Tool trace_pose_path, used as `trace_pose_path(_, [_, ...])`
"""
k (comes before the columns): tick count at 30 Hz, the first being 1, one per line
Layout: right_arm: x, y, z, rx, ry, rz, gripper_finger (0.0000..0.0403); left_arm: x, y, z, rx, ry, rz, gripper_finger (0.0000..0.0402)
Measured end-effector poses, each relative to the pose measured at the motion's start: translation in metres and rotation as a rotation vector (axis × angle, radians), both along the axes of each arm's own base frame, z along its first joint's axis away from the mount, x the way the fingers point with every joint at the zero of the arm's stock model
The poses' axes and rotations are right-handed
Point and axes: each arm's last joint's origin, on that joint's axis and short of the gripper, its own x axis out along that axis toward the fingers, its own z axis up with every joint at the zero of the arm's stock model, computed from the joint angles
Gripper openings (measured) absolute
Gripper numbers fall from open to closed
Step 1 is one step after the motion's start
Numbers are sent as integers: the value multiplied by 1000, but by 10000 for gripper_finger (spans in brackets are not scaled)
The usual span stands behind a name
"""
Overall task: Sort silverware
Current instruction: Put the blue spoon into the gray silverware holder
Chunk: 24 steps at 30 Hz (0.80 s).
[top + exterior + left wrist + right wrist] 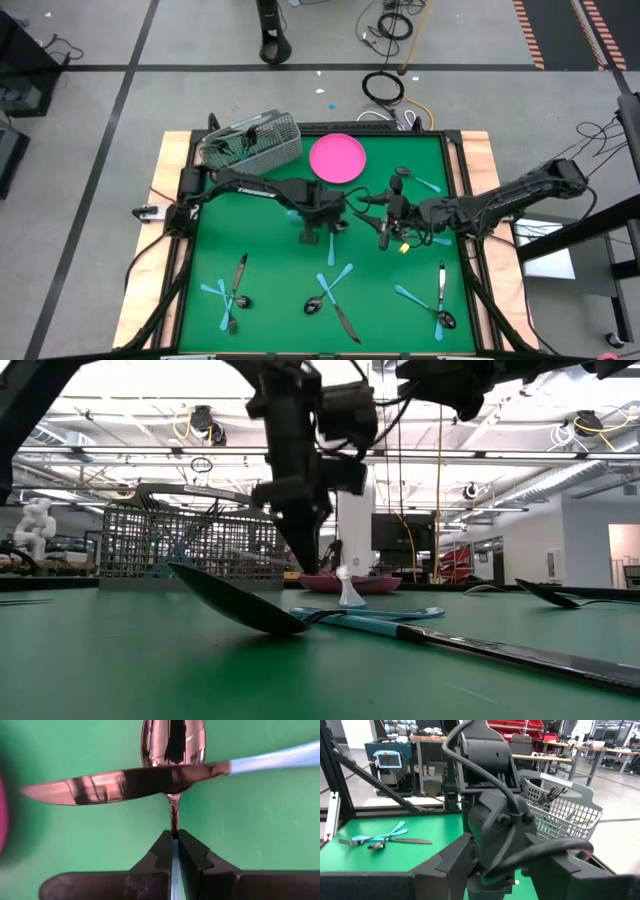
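Left gripper (175,842) is clamped narrow on the thin neck of a spoon (172,750), pinched just behind the bowl, so the step in hand looks like the pick itself: grasp made, lift not yet done as far as I can judge. A knife (125,782) with a light blue handle lies straight across the spoon's bowl, on top of it, so the two are stacked, not just beside each other. Landmark is the pink plate (337,158): the left gripper (312,222) and its spoon sit just in front of the plate, near the middle of the green surface (270,275). Right gripper (385,232) hangs close by, to the right of the plate's front edge; its fingers stand part open. Rest of the silverware lies in small crossed clusters along the front of the surface, well apart from the plate, plus one pair just right of the plate. Wire basket (250,142) sits right beside the plate on its left, with some pieces already in it. Next move, my read: lift straight and slow so the knife slides off rather than riding along, then carry past the plate to the basket. Risk: the knife gets dragged or flipped, and the thin neck could twist in the pinch.
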Motion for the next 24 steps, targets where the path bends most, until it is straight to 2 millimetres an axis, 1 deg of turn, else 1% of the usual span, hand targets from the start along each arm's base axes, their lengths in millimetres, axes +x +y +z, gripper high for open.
trace_pose_path(4, [0, 0, 0, -3, 3, 1, 171, -3, -4, 15, 85, 67, -4, 13])
trace_pose_path(7, [0, 0, 1, -9, -3, 2, 171, -6, -4, 21, 145, 113, -3, 13])
trace_pose_path(11, [0, 0, 2, -4, -23, 2, 171, -11, -3, 22, 212, 167, 3, 13])
trace_pose_path(18, [1, 0, 4, -3, -36, 3, 171, -14, 1, 23, 338, 193, 12, 13])
trace_pose_path(24, [1, 0, 3, -6, -34, 5, 171, -24, 2, 25, 405, 303, -4, 13])
